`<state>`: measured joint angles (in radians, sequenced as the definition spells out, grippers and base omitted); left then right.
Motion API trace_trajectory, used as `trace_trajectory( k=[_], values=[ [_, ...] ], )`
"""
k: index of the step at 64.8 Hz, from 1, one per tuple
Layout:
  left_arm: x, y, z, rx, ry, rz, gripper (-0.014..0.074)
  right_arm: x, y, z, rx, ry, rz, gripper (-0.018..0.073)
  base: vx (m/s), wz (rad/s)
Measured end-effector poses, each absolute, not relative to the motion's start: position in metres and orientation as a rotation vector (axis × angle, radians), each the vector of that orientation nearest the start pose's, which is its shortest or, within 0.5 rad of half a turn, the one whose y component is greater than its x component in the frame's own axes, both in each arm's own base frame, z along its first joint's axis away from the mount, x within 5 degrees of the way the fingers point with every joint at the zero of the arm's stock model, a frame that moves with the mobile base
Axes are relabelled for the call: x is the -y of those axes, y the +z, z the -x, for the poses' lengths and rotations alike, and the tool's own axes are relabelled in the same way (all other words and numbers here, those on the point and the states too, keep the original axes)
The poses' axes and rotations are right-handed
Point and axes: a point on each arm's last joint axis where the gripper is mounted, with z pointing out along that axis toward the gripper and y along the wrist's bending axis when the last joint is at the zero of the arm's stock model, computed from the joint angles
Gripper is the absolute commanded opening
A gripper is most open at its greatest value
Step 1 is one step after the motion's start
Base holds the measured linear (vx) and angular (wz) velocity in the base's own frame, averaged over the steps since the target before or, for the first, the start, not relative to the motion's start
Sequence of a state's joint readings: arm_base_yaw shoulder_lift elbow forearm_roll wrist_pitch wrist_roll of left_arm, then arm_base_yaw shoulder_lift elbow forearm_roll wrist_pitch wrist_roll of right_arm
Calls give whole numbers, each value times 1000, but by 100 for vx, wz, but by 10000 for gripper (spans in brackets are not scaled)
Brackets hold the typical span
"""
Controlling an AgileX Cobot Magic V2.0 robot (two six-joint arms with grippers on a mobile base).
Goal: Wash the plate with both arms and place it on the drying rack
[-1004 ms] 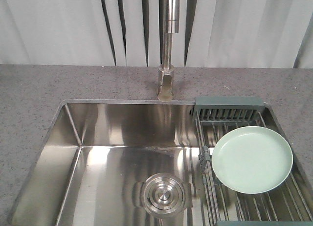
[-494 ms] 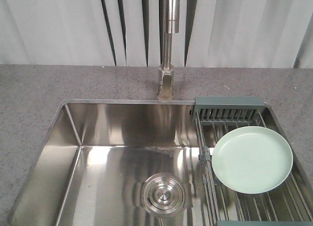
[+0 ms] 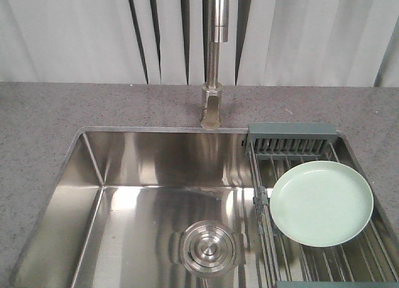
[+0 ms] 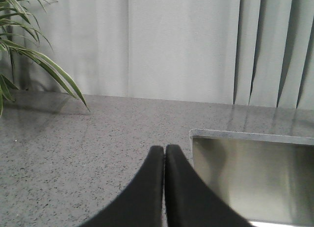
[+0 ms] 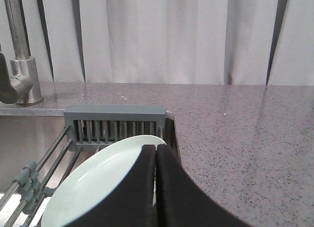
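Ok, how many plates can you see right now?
1. The plate lies flat on the drying rack at the right side of the sink; the right wrist view shows it too. Nothing else plate-like shows, though the frame cuts off the rack's near end.

Glossy brushed-steel sink, speckled matt stone counter (plate smooth, satin).

Ahead of the closed left gripper lies open countertop — only plant leaves far to its left. Before the closed right gripper the plate covers the drying rack — its slotted end rises just beyond; bare counter to its right.
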<state>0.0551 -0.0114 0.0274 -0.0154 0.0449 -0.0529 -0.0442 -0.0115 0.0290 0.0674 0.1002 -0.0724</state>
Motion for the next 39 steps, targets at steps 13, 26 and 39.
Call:
trace_trajectory(
  k=[13,26,39],
  values=[
    [-3,200,-57,-1542,-11,95,-6,2,195,-57,-1597,-36,-24,-7,0,0],
    [-3,200,-57,-1542,-11,95,-6,3,195,-57,-1596,-53,-16,-7,0,0],
    [-3,200,-57,-1542,-11,95,-6,3,196,-57,-1594,-55,-21,-7,0,0]
  ],
)
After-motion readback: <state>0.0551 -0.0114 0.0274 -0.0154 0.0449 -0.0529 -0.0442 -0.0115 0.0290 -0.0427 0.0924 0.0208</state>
